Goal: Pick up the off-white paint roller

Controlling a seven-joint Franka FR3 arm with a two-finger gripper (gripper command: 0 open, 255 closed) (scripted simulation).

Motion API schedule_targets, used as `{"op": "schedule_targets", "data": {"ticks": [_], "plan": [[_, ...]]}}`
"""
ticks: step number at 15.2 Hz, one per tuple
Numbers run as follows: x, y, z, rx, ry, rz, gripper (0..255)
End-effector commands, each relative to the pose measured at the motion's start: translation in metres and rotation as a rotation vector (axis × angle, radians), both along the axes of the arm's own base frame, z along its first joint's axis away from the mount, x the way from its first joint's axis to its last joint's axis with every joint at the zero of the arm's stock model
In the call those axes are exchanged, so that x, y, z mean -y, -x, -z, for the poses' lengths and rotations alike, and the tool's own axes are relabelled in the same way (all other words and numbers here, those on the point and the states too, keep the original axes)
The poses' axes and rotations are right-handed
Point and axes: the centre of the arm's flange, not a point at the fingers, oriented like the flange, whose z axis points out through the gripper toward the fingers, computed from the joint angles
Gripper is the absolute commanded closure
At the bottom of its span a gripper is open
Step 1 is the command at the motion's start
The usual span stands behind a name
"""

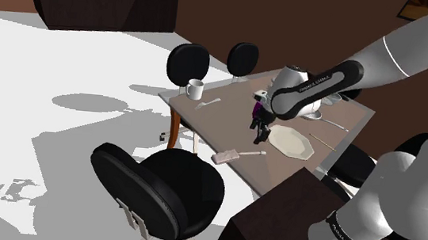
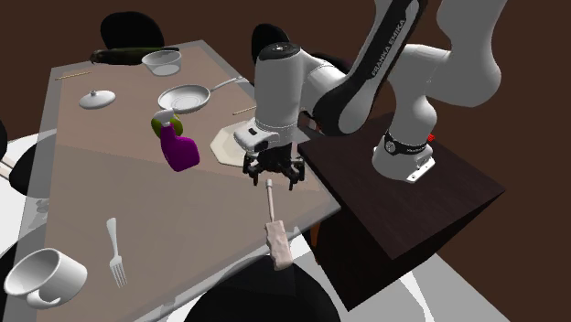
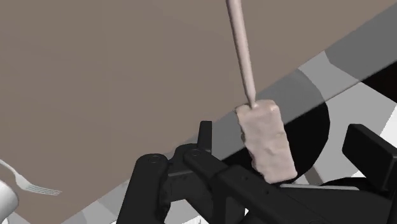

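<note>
Shoulder view: we see the off-white paint roller (image 1: 233, 153) lying flat on the brown table (image 1: 220, 124), close to its near edge and beside a pale plate (image 1: 292, 142). From the second exterior view, the black gripper (image 2: 273, 177) hangs just above the handle's end, its fingers spread apart and clasping nothing.

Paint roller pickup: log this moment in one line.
phase: pre-grasp | gripper: open, above handle end | paint roller: lying flat at table edge, not held | next: probably lower and close
</note>
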Motion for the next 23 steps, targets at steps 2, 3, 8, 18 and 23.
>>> {"op": "schedule_targets", "data": {"ticks": [2,3,8,18,23], "plan": [[-0.006,-0.011,0.041,-0.012,0.012,-0.108,0],[-0.007,-0.013,0.054,-0.017,0.015,-0.142,0],[-0.013,-0.021,0.101,-0.030,0.025,-0.241,0],[-0.013,-0.021,0.131,-0.030,0.025,-0.241,255],[-0.013,-0.021,0.131,-0.030,0.025,-0.241,255]]}}
